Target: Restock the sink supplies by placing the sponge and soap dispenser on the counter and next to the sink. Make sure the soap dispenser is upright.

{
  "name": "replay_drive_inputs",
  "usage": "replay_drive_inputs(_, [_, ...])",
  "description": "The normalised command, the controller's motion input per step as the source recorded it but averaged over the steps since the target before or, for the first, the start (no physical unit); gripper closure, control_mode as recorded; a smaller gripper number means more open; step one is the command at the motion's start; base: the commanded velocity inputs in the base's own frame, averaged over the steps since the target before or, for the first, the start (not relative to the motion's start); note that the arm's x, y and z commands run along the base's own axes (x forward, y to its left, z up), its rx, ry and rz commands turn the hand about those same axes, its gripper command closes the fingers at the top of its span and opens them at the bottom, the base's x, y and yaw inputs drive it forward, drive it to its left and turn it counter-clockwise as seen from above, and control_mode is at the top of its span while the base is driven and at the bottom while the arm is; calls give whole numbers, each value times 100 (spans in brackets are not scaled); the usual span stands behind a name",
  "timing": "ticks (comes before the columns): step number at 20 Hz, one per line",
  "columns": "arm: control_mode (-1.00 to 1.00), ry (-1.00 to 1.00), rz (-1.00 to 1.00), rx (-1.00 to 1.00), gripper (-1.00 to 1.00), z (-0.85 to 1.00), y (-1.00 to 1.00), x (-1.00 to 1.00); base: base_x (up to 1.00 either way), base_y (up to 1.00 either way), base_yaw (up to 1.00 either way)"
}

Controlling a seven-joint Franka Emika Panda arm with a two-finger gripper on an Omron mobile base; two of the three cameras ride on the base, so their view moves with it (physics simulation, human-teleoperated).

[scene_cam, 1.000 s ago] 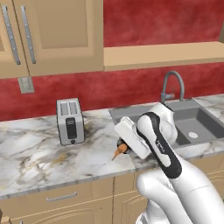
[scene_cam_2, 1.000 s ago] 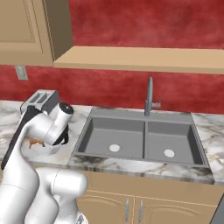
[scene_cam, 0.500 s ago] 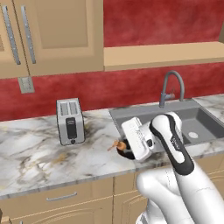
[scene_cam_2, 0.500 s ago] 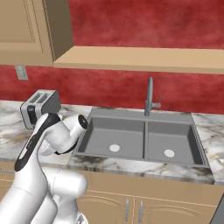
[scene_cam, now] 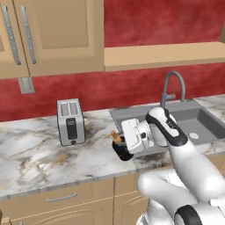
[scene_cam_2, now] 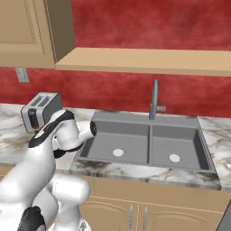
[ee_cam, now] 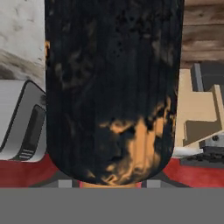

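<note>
My gripper (scene_cam: 124,147) is shut on the soap dispenser (scene_cam: 118,151), a squat black bottle with an orange-brown pump. It hangs tilted, pump pointing up and to the left, just above the marble counter (scene_cam: 35,158) by the left rim of the grey sink (scene_cam: 197,123). In the hand view the soap dispenser (ee_cam: 113,87) is a dark body close to the lens, and it hides the fingertips. From the right base view, my arm covers the bottle beside the sink (scene_cam_2: 135,140). The sponge is out of view.
A silver toaster (scene_cam: 70,121) stands on the counter to the left of the bottle, against the red wall; toaster (scene_cam_2: 40,110), toaster (ee_cam: 22,127). The curved faucet (scene_cam: 169,88) rises behind the sink. Wall cabinets and a wooden shelf hang above.
The hand has rolled with the bottle in it: the pump pointed down, then sideways, and now points up and to the left. The bottle stays left of the sink.
</note>
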Motion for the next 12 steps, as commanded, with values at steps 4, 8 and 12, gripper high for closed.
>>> replay_drive_inputs(4, [-100, -3, 0, 17, 100, -17, -5, 66, 0, 0, 0])
replay_drive_inputs(8, [-100, -6, 4, 20, 100, -20, 0, 54, 0, 0, 0])
replay_drive_inputs(12, [-100, 0, 4, 19, 100, -20, 0, 51, 0, 0, 0])
